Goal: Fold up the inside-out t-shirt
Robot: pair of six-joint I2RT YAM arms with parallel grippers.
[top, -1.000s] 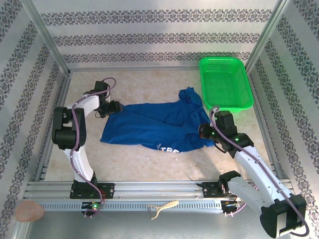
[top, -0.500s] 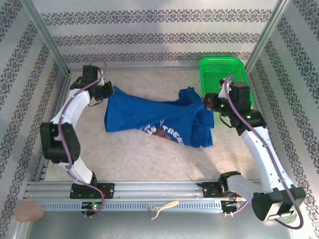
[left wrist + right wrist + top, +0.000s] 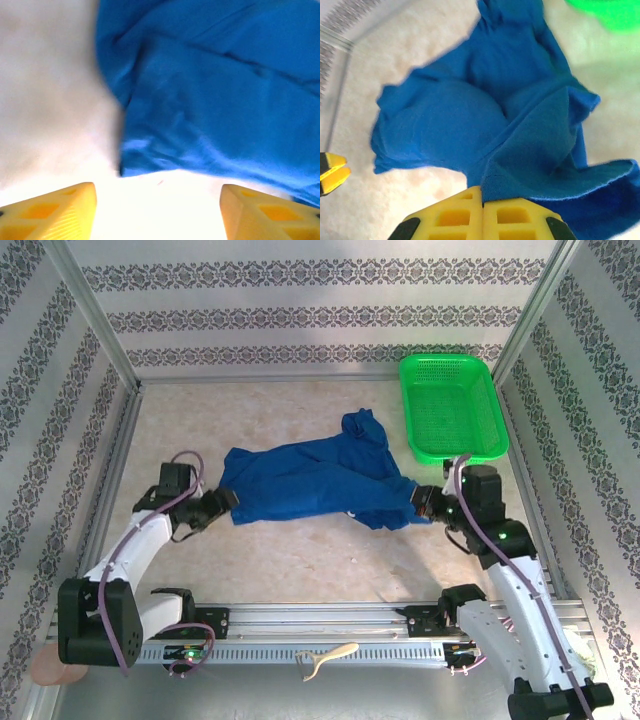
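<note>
The inside-out t-shirt [image 3: 310,480] lies bunched across the middle of the table, plain royal blue with no lettering showing. My left gripper [image 3: 222,505] sits just off its left edge, open; its yellow fingertips [image 3: 60,210] flank bare table, with the cloth's hem [image 3: 150,167] a little ahead of them. My right gripper [image 3: 422,502] is at the shirt's right end, shut on a fold of the blue cloth [image 3: 530,165], which runs out from between the closed yellow fingers [image 3: 520,217]. The shirt [image 3: 445,125] spreads away from that grip toward the left.
A green plastic basket [image 3: 452,405] stands at the back right, close behind the right arm. Patterned walls enclose the table on three sides. The aluminium rail [image 3: 320,625] with the arm bases runs along the near edge. Bare tabletop lies in front of the shirt.
The left gripper has let go of the shirt's left edge, opened and drawn back toward the near left. The right arm lifted its held end a little; the lettering is hidden now.
</note>
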